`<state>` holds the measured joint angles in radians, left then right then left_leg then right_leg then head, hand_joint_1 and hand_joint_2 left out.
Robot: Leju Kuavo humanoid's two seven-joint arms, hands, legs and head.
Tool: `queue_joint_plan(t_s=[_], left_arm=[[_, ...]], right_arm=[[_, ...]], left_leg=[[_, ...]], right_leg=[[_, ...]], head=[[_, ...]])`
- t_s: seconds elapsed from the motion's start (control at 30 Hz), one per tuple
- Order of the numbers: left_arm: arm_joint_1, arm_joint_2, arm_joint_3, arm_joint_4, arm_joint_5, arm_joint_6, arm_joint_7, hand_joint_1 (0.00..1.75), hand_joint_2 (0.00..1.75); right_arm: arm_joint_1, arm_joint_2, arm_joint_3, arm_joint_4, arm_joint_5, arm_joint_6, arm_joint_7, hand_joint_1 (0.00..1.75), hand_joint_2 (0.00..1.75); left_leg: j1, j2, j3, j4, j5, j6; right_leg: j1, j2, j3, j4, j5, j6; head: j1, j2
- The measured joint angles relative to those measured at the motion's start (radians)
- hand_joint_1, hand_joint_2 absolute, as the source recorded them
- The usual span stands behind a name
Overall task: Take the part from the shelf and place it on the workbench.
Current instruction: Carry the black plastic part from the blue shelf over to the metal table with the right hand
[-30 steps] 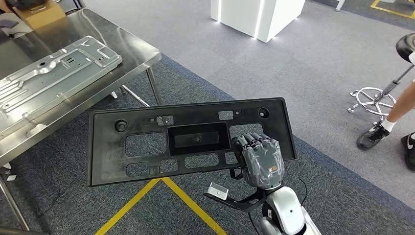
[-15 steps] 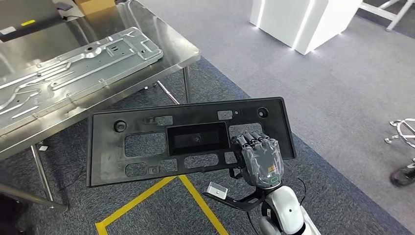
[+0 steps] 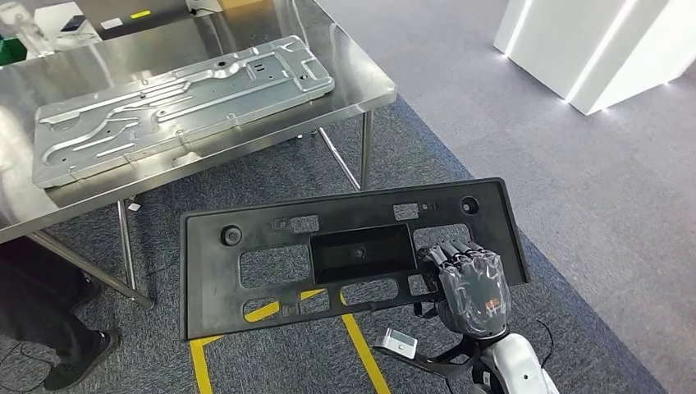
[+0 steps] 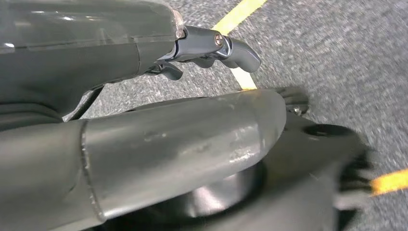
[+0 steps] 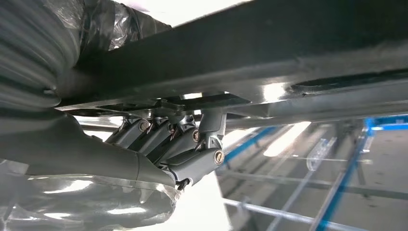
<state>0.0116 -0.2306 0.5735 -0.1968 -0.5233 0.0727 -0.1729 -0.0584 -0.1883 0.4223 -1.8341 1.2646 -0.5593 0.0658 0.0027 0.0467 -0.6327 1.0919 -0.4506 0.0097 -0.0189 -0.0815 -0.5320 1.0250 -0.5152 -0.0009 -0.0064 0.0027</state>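
Black plastic part [image 3: 345, 254] held level over carpet, right hand [image 3: 472, 283] fingers grasping it near its right end. Left hand [image 4: 211, 48] empty, curled. Carry to steel surface [image 3: 361, 82]; lower flat beside metal panel [image 3: 180, 103].

- We see our right hand [image 3: 470, 283] wrapped in a grey, glossy cover with a small orange-and-red marking on its back.
- Our dark fingers [image 3: 453, 254] are metal-linked, with silver slotted screws at the pivots in the right wrist view.
- Our right forearm [image 3: 513, 369] is silver-white, with thin black cables and a small grey bracket [image 3: 396, 342] beside it.
- Our left hand [image 4: 211, 48] has a smooth, scuffed grey thumb [image 4: 178, 149].
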Motion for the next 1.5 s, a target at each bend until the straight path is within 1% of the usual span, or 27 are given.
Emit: queue_joint_plan(t_s=[0.03,0.07,0.1,0.13,0.17,0.2,0.23,0.27,0.3,0.33,0.37,0.4,0.43,0.47,0.5,0.53,0.57,0.63,0.7,0.83,0.93,1.07,1.17,1.5], left_arm=[[0.000,0.000,0.000,0.000,-0.006,-0.003,0.004,0.00,0.00],[0.001,0.000,0.000,0.000,-0.012,-0.008,0.006,0.00,0.00],[0.003,0.001,0.000,0.000,-0.017,-0.014,0.004,0.00,0.00],[0.004,0.003,0.000,0.000,-0.021,-0.020,0.002,0.00,0.00],[0.007,0.004,0.000,0.000,-0.024,-0.024,-0.001,0.00,0.00],[0.009,0.005,0.000,0.001,-0.027,-0.024,-0.004,0.00,0.00],[0.008,0.006,0.000,0.001,-0.030,-0.020,-0.004,0.00,0.00],[0.006,0.005,0.000,0.001,-0.035,-0.012,-0.003,0.00,0.00],[0.002,0.005,-0.002,0.001,-0.040,-0.002,0.000,0.00,0.00],[-0.001,0.004,-0.003,0.001,-0.044,0.006,0.004,0.00,0.00],[-0.004,0.004,-0.005,0.001,-0.046,0.011,0.008,0.00,0.00],[-0.005,0.003,-0.005,0.001,-0.046,0.013,0.011,0.00,0.00],[-0.007,0.002,-0.006,0.001,-0.048,0.014,0.016,0.00,0.00],[-0.007,0.001,-0.007,0.001,-0.054,0.015,0.023,0.00,0.00],[-0.007,0.000,-0.011,0.001,-0.062,0.018,0.033,0.00,0.00],[-0.006,-0.001,-0.014,0.001,-0.070,0.021,0.042,0.00,0.00],[-0.005,-0.001,-0.018,0.001,-0.075,0.024,0.051,0.00,0.00],[-0.002,-0.001,-0.021,0.001,-0.074,0.028,0.060,0.00,0.00],[0.000,-0.001,-0.021,0.001,-0.070,0.029,0.063,0.00,0.00],[-0.001,-0.001,-0.021,0.001,-0.062,0.029,0.063,0.00,0.00],[-0.002,-0.001,-0.021,0.001,-0.061,0.028,0.062,0.00,0.00],[-0.002,-0.001,-0.021,0.001,-0.059,0.028,0.062,0.00,0.00],[-0.002,-0.001,-0.021,0.001,-0.059,0.028,0.062,0.00,0.00],[-0.002,-0.001,-0.021,0.001,-0.054,0.026,0.062,0.00,0.00]], right_arm=[[0.001,-0.002,0.000,-0.002,0.000,0.000,0.000,1.75,1.75],[0.002,-0.004,0.000,-0.003,0.000,0.000,0.001,1.75,1.75],[0.001,-0.006,0.000,-0.003,0.000,0.000,0.002,1.75,1.75],[-0.001,-0.007,0.000,-0.004,0.000,0.001,0.003,1.75,1.75],[-0.005,-0.009,0.000,-0.004,0.000,0.002,0.003,1.75,1.75],[-0.011,-0.012,0.000,-0.005,-0.001,0.005,0.003,1.75,1.75],[-0.017,-0.015,0.000,-0.006,-0.002,0.011,0.003,1.75,1.75],[-0.022,-0.017,0.000,-0.007,-0.003,0.019,0.003,1.75,1.75],[-0.028,-0.018,0.000,-0.008,-0.003,0.029,0.004,1.75,1.75],[-0.035,-0.019,0.001,-0.008,-0.003,0.041,0.005,1.75,1.75],[-0.042,-0.019,0.002,-0.006,-0.002,0.051,0.007,1.75,1.75],[-0.049,-0.019,0.002,-0.004,0.000,0.058,0.010,1.75,1.75],[-0.056,-0.019,0.003,-0.002,0.001,0.061,0.014,1.75,1.75],[-0.060,-0.020,0.003,0.000,0.001,0.060,0.018,1.75,1.75],[-0.062,-0.023,0.003,0.000,0.001,0.058,0.022,1.75,1.75],[-0.062,-0.026,0.003,-0.001,0.001,0.053,0.025,1.75,1.75],[-0.060,-0.029,0.003,-0.004,0.001,0.046,0.028,1.75,1.75],[-0.052,-0.034,0.003,-0.010,0.001,0.035,0.029,1.75,1.75],[-0.049,-0.042,0.002,-0.014,0.000,0.031,0.031,1.75,1.75],[-0.054,-0.056,-0.006,-0.017,-0.012,0.032,0.033,1.75,1.75],[-0.059,-0.063,-0.013,-0.018,-0.016,0.032,0.032,1.75,1.75],[-0.061,-0.069,-0.017,-0.018,-0.018,0.032,0.032,1.75,1.75],[-0.062,-0.071,-0.017,-0.018,-0.018,0.032,0.032,1.75,1.75],[-0.067,-0.073,-0.017,-0.018,-0.024,0.032,0.032,1.75,1.75]], left_leg=[[-0.006,0.015,0.021,-0.041,0.007,0.007],[-0.011,0.022,0.028,-0.057,0.003,0.012],[-0.014,0.015,0.028,-0.061,0.002,0.017],[-0.013,0.003,0.030,-0.065,0.003,0.022],[-0.011,-0.009,0.035,-0.072,0.006,0.027],[-0.008,-0.020,0.041,-0.080,0.008,0.032],[-0.005,-0.031,0.046,-0.087,0.011,0.038],[-0.003,-0.042,0.048,-0.090,0.013,0.042],[-0.003,-0.054,0.048,-0.089,0.013,0.045],[-0.004,-0.068,0.048,-0.089,0.013,0.047],[-0.004,-0.083,0.048,-0.087,0.012,0.047],[-0.004,-0.098,0.049,-0.084,0.011,0.047],[-0.004,-0.112,0.050,-0.081,0.010,0.045],[-0.003,-0.123,0.050,-0.076,0.007,0.044],[-0.004,-0.133,0.049,-0.069,0.003,0.041],[-0.005,-0.140,0.045,-0.063,0.000,0.038],[-0.006,-0.146,0.041,-0.057,-0.003,0.035],[-0.006,-0.149,0.035,-0.054,-0.006,0.038],[-0.007,-0.144,0.037,-0.058,-0.007,0.045],[-0.007,-0.140,0.044,-0.065,-0.007,0.044],[-0.006,-0.140,0.046,-0.067,-0.007,0.040],[-0.005,-0.140,0.046,-0.068,-0.007,0.028],[-0.006,-0.140,0.046,-0.068,-0.008,0.025],[-0.006,-0.140,0.046,-0.068,-0.009,0.024]], right_leg=[[0.002,-0.010,0.004,-0.001,-0.003,0.005],[0.004,-0.021,0.008,-0.004,-0.005,0.010],[0.006,-0.032,0.011,-0.006,-0.006,0.016],[0.007,-0.042,0.017,-0.010,-0.008,0.021],[0.006,-0.037,0.023,-0.008,-0.013,0.026],[0.004,-0.018,0.020,0.008,-0.026,0.030],[0.002,0.011,0.006,0.045,-0.049,0.033],[-0.001,0.044,-0.022,0.104,-0.078,0.035],[-0.001,0.065,-0.061,0.174,-0.107,0.036],[-0.001,0.075,-0.098,0.236,-0.125,0.037],[-0.002,0.078,-0.124,0.271,-0.126,0.038],[-0.002,0.080,-0.133,0.269,-0.104,0.038],[-0.003,0.083,-0.123,0.229,-0.066,0.038],[-0.004,0.088,-0.100,0.163,-0.021,0.036],[-0.004,0.095,-0.077,0.100,0.011,0.032],[-0.004,0.102,-0.061,0.052,0.030,0.029],[-0.004,0.108,-0.053,0.024,0.036,0.025],[-0.003,0.114,-0.054,0.013,0.034,0.022],[-0.001,0.117,-0.054,0.013,0.034,0.021],[0.000,0.121,-0.052,0.013,0.033,0.015],[0.001,0.121,-0.051,0.013,0.032,0.012],[0.002,0.121,-0.051,0.014,0.031,0.011],[0.002,0.121,-0.050,0.013,0.031,0.011],[0.001,0.121,-0.049,0.013,0.030,0.012]], head=[[0.000,0.000],[0.000,0.000],[0.001,0.000],[0.001,0.000],[0.001,0.000],[0.001,0.000],[0.001,0.000],[0.002,0.000],[0.002,0.000],[0.002,0.000],[0.002,0.000],[0.002,0.000],[0.002,0.000],[0.002,0.000],[0.002,0.000],[0.002,0.000],[0.002,0.000],[0.001,0.000],[0.001,0.000],[0.001,0.000],[0.001,0.000],[0.001,0.000],[0.001,0.000],[0.001,0.000]])
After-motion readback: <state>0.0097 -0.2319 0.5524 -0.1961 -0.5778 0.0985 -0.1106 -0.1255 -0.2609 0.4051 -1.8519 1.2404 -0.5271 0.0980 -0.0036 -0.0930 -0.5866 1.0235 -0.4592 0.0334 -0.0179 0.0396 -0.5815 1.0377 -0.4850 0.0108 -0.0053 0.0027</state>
